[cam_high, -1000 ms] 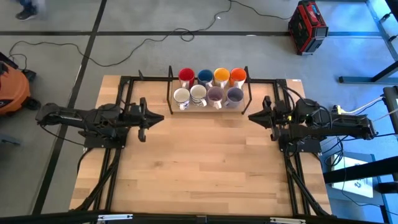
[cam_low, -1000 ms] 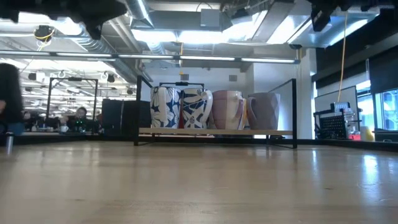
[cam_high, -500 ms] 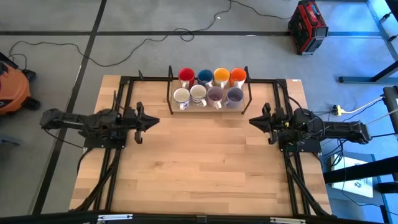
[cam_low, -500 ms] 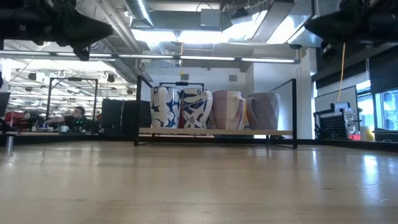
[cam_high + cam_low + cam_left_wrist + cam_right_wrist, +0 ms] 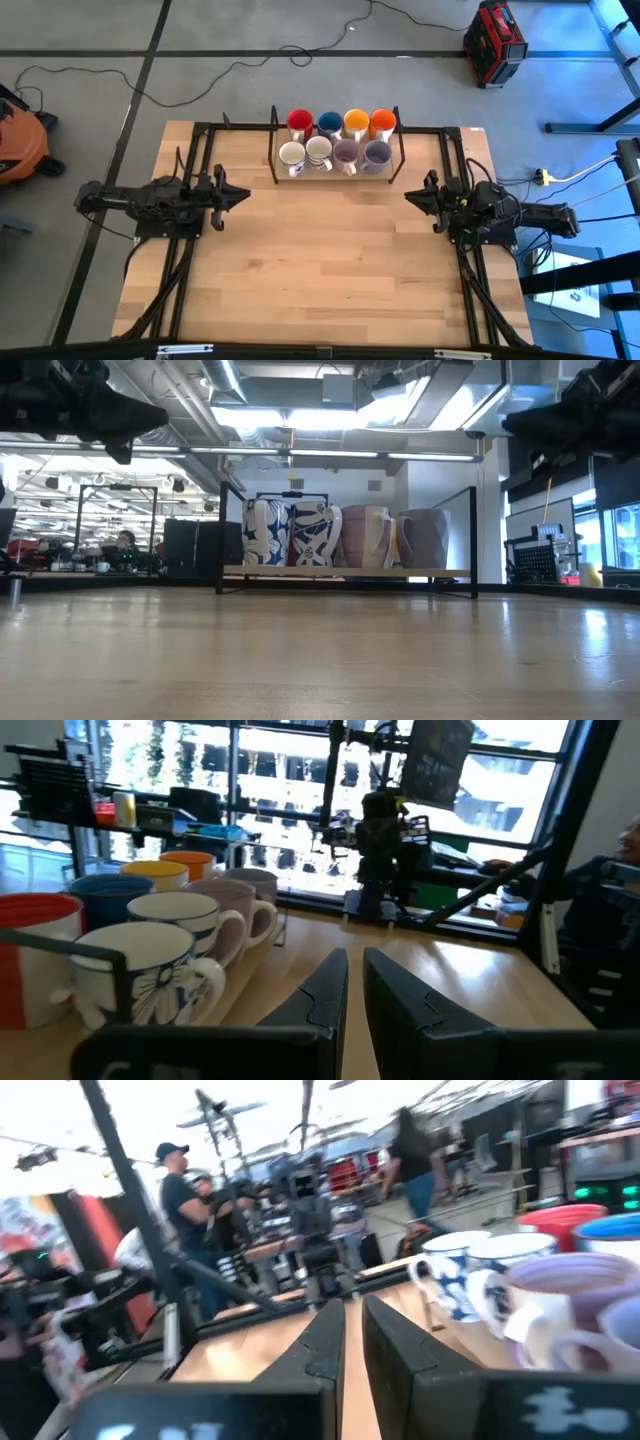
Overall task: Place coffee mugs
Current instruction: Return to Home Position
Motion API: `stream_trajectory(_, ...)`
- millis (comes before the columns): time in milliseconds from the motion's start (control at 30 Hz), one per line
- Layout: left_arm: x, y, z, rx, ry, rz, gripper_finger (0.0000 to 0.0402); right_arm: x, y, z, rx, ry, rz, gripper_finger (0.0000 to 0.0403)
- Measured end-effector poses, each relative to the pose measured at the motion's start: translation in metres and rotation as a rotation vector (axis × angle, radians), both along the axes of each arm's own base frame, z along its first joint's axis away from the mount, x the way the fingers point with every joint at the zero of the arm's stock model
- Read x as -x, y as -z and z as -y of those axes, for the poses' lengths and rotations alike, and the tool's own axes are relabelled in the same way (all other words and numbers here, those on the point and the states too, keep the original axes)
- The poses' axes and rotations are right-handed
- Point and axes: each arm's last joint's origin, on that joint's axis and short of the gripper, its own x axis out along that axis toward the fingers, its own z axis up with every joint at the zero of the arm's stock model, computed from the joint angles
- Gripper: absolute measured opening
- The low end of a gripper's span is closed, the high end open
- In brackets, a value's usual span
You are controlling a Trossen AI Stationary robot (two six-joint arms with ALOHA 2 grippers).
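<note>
Several coffee mugs stand in two rows in a black wire rack (image 5: 273,150) at the middle of the table's far edge. The far row holds a red mug (image 5: 298,122), a blue mug (image 5: 329,124), a yellow one and an orange one. The near row holds two white mugs (image 5: 291,155) and two dull purple mugs (image 5: 376,154). My left gripper (image 5: 246,193) hangs shut and empty near the table's left side, pointing level toward the middle. My right gripper (image 5: 408,195) hangs shut and empty near the right side, facing it. Both are clear of the rack.
Bare wood tabletop (image 5: 330,260) lies between the arms and in front of the rack. Black arm frames (image 5: 190,150) run along both table sides. On the floor are a red case (image 5: 494,42), an orange machine (image 5: 18,140) and cables. People show in the room beyond.
Both arms have folded back and sunk. My left gripper has drawn toward the table's left edge and my right gripper toward the right edge, each staying shut and empty. The mugs have not moved.
</note>
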Motion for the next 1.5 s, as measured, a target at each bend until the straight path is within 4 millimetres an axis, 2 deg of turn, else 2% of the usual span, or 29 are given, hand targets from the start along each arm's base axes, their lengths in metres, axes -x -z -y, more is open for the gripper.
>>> stream_trajectory(200, 0.005, 0.005, -0.001, 0.005, -0.036, -0.036, 0.0031, -0.002, 0.014, 0.003, -0.068, 0.097, -0.116, 0.0028)
stream_trajectory(300, 0.005, 0.007, -0.001, 0.006, -0.034, -0.053, 0.0031, -0.002, 0.014, 0.004, -0.069, 0.133, -0.114, 0.0028)
stream_trajectory(567, -0.002, 0.03, 0.0, 0.052, -0.004, -0.042, 0.0031, -0.002, 0.015, 0.002, -0.066, 0.074, -0.132, 0.0028)
stream_trajectory(667, -0.003, 0.029, 0.001, 0.021, 0.03, -0.009, 0.0031, -0.002, 0.015, 0.002, -0.063, 0.064, -0.134, 0.0028)
stream_trajectory(867, -0.003, 0.031, 0.0, 0.008, -0.018, -0.029, 0.0031, -0.002, 0.015, 0.002, -0.063, 0.064, -0.133, 0.0028)
stream_trajectory(1500, -0.003, 0.031, 0.0, -0.001, -0.02, -0.032, 0.0031, -0.002, 0.015, 0.002, -0.062, 0.065, -0.133, 0.0028)
